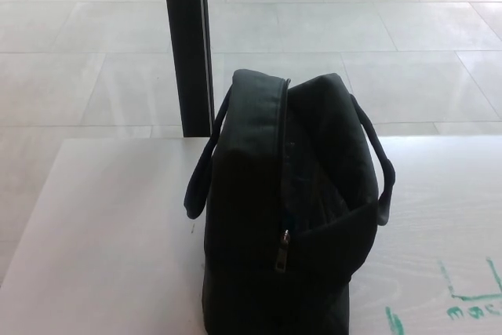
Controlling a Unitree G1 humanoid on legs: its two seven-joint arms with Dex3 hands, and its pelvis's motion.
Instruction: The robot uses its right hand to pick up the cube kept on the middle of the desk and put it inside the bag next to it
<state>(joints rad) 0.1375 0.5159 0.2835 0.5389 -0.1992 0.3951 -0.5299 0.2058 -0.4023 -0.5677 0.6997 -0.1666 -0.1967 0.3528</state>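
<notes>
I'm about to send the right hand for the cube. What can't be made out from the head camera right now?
- The cube: not visible in the head view; whether the black bag hides it or it lies outside the frame cannot be told.
- Both hands: outside the frame.
- Bag's interior: dark; contents unreadable.
- Bag's base: cut off by the bottom edge.
- Green marking on the desk: cut off by the right and bottom edges, unreadable.

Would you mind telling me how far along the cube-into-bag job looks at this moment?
Nothing can be confirmed as done: no cube shows on the white desk, and whether one sits inside the black bag cannot be told, since its interior is dark. Nothing is in hand, as neither robot hand is in view. The bag stands upright with its zipper pull low. If the cube is not inside, the whole pick and place remains.
</notes>
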